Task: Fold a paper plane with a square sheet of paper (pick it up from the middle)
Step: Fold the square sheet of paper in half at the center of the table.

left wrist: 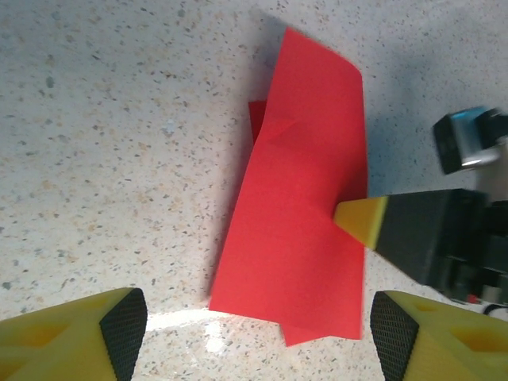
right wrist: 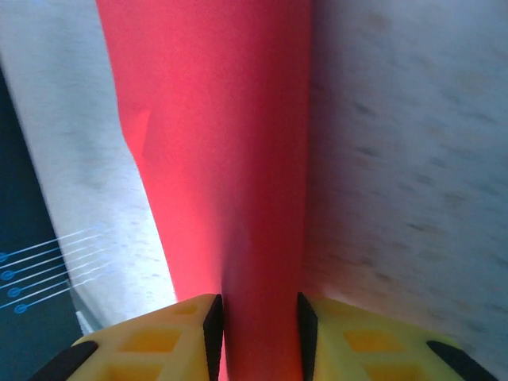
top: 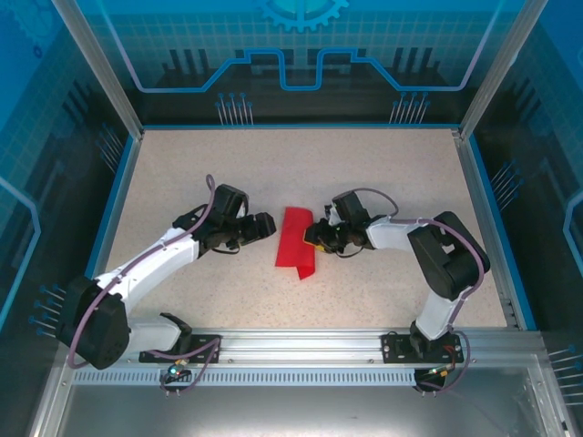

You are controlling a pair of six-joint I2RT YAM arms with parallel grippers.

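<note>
The thin bright red sheet of paper (left wrist: 298, 198), already folded into a long strip of layers, lies in the middle of the speckled beige desk (top: 383, 173), between the two arms. The left gripper (left wrist: 258, 321) is just beside the sheet, its yellow fingers (left wrist: 111, 337) wide apart and empty. The right gripper (right wrist: 258, 321) has its fingers on both sides of the sheet's right edge with a narrow gap; whether they really press it, I cannot tell.

In my judgement the risk is this: the paper is light, so a pull from the right may drag it over the desk or open the layers and spoil the crease. The grippers are also near and may bump each other.

No brand or readable writing is seen. The blue back panel (top: 301, 36) has only gear and line drawings.
</note>
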